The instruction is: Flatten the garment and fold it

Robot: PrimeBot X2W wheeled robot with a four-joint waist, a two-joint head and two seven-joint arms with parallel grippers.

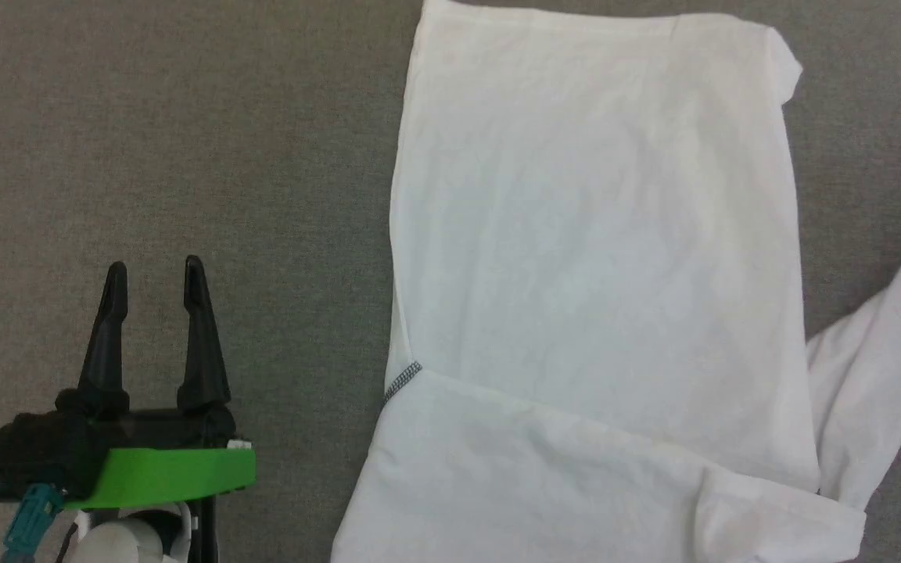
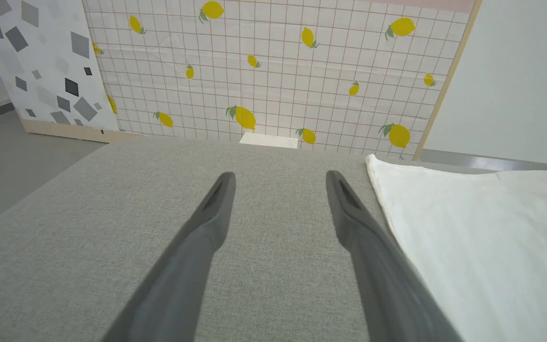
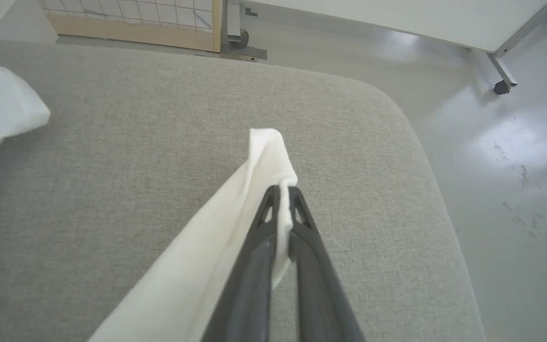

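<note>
Garment [image 1: 599, 258]: white shirt, body spread flat on grey padded surface [image 1: 184, 117], centre-right of head view; one sleeve folded in across lower body, speckled seam [image 1: 403, 381] showing at its l. edge; other sleeve [image 1: 881, 375] runs out to the r., rising toward frame edge. Prob. reason: sleeve is pulled out straight so it can be laid over the body w/o creases; flat body serves as fold base.

R. gripper [image 3: 280, 190]: fingers clenched on the sleeve end; a tuft of cloth pokes past the tips, rest of fabric trails back down along the fingers; grip sits over the surface near its rounded corner, floor [image 3: 515, 142] beyond.

L. gripper [image 1: 153, 274]: fingers spread wide, nothing between them; over bare surface; garment's l. edge lies near the finger on that side but apart, no contact seen. Judged: l. arm parked clear while r. arm works the sleeve.

Step, judged: 2nd sleeve fold-in; body folds not yet done.
</note>
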